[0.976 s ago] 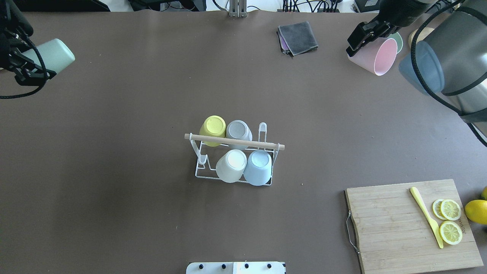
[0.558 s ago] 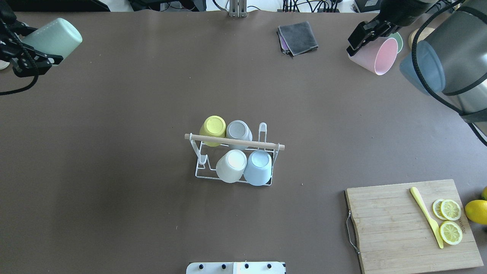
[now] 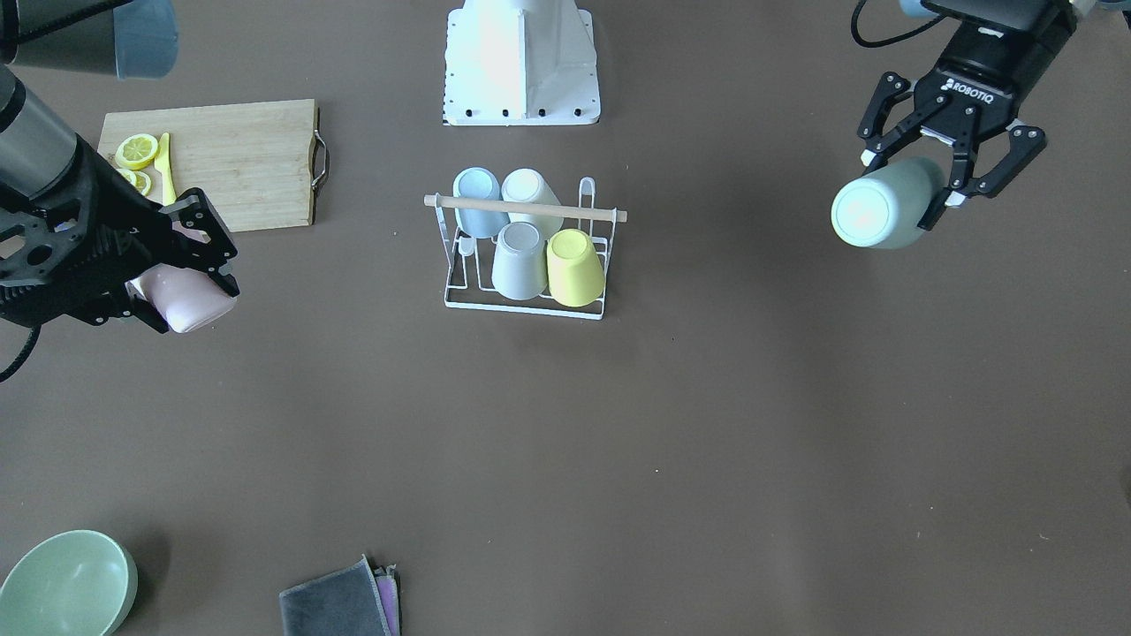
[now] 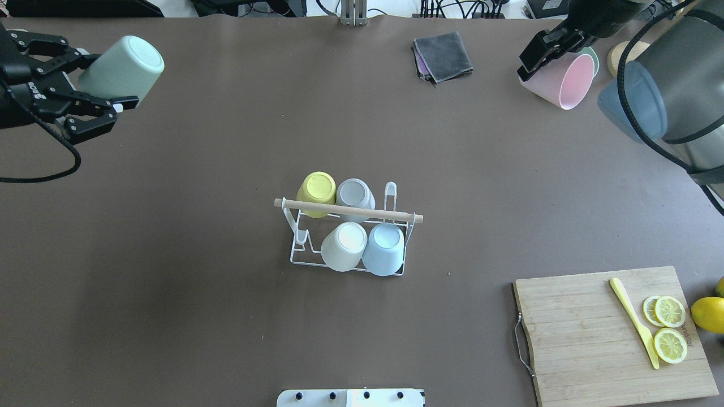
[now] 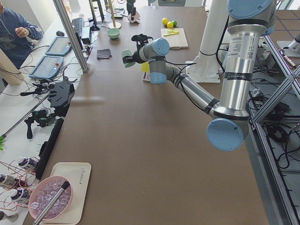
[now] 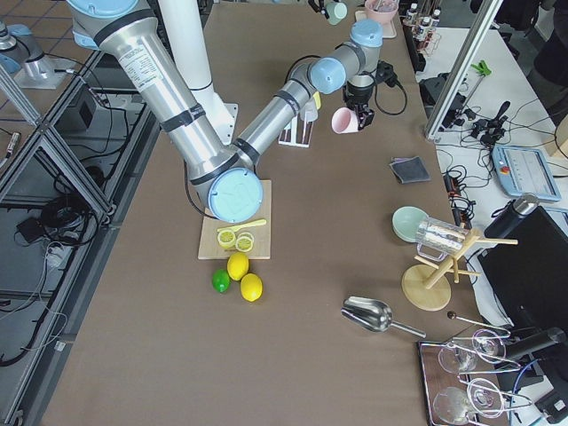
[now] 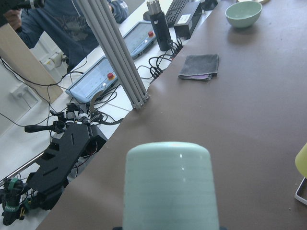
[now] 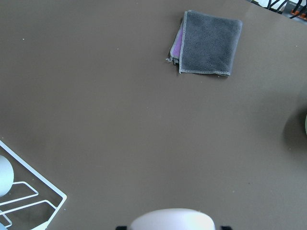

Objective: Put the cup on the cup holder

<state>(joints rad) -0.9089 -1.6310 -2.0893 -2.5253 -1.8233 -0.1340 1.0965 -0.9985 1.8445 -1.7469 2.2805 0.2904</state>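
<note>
From across the table, the cup holder [image 3: 530, 208], a small white wire rack with a light wooden rod for a handle, stands at mid-table. It already carries four upturned plastic cups: a pale blue cup [image 3: 474, 190], a white cup [image 3: 527, 185], a grey cup [image 3: 519, 262] and a yellow cup [image 3: 575, 268]. The left gripper [image 3: 912, 181], well off to one side, has its fingers closed on the wall of a mint-green cup [image 3: 870, 216] held on its side. The right gripper [image 3: 190, 296], well off to the other side, clamps a pale pink cup [image 3: 208, 311].

From overhead, two upright wire prongs show bare: the far-right prong [image 4: 390, 192] and the near-left prong [image 4: 300, 236]. As I judge it, four places are filled and two remain, with one cup in each arm to fill them. Both held cups are well apart from the holder. The left arm's carry and turn are under way; the lowering over a prong is yet to come.

From the table's left end, the mint-green cup hangs in the near arm's grasp. From the right end, the pink cup hangs in the near arm's grasp.

The left wrist camera shows the mint-green cup filling the lower centre, with the fingers out of frame.

The right wrist camera shows only the pink cup's base at the bottom edge, a corner of the holder's wire base at lower left, and a folded grey cloth [image 8: 208, 43] on the table.
</note>
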